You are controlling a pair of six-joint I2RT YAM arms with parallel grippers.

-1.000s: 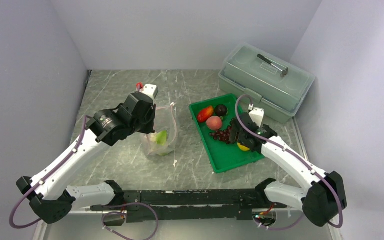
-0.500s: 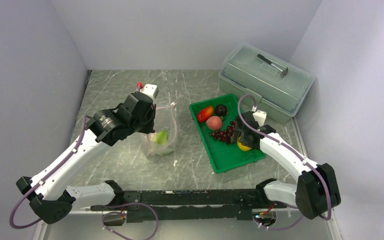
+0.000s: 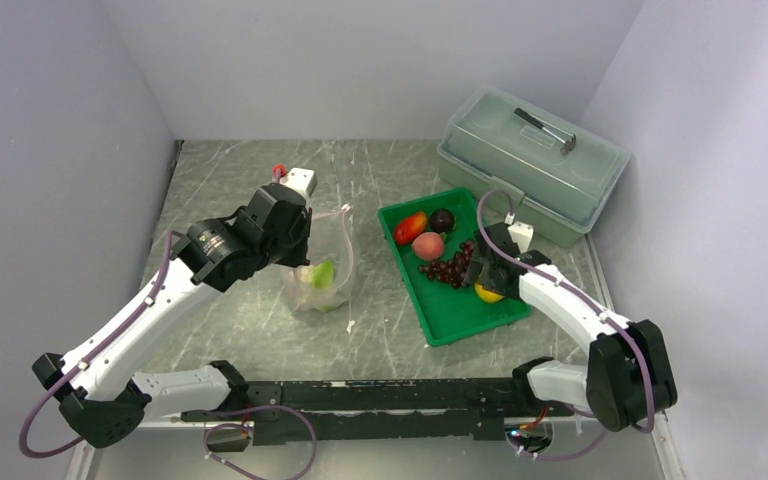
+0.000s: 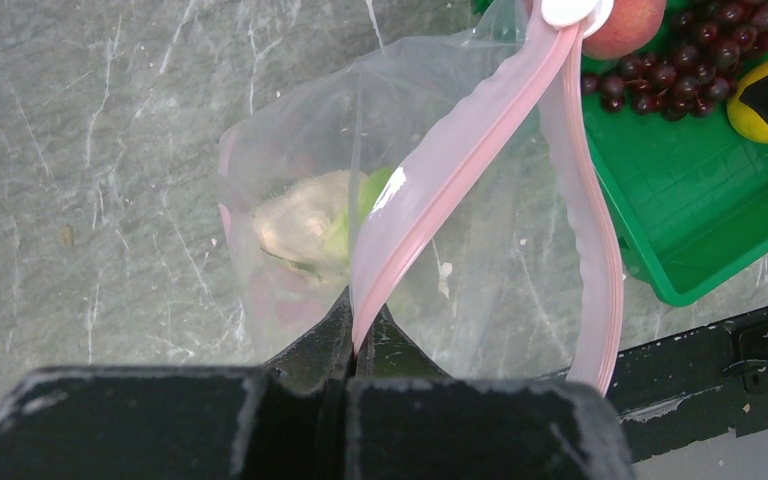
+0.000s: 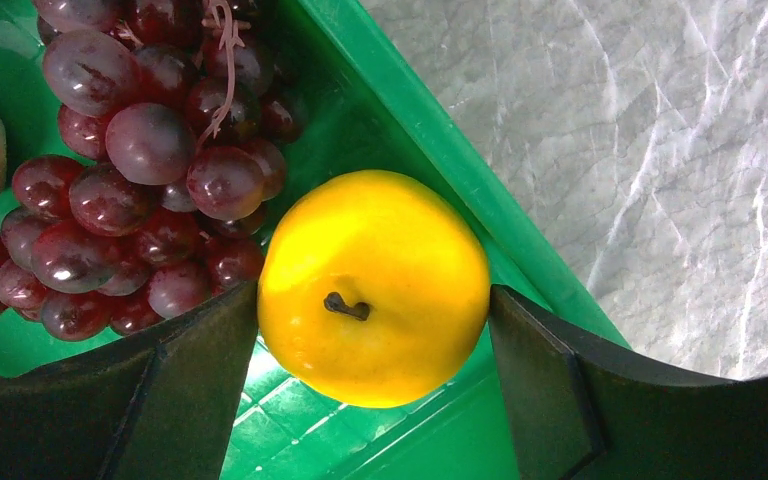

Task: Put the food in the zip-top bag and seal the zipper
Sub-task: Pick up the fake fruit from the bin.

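Right pincer [image 3: 481, 282] has closed onto the yellow-orange fruit [image 5: 373, 285] at the tray's [image 3: 460, 318] four o'clock. Left pincer [image 4: 352, 338] clenches the zipper [image 4: 440, 170].

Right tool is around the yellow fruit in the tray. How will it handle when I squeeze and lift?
The yellow fruit is round and glossy, so it may squirt sideways from the right tool unless gripped across its middle. Its moulded look suggests it is rigid and light. Freed, it would likely roll toward the grapes or the tray wall.

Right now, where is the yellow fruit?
In the overhead view, the yellow fruit sits in the green tray at its right side, beside the grapes, straddled by the right gripper.
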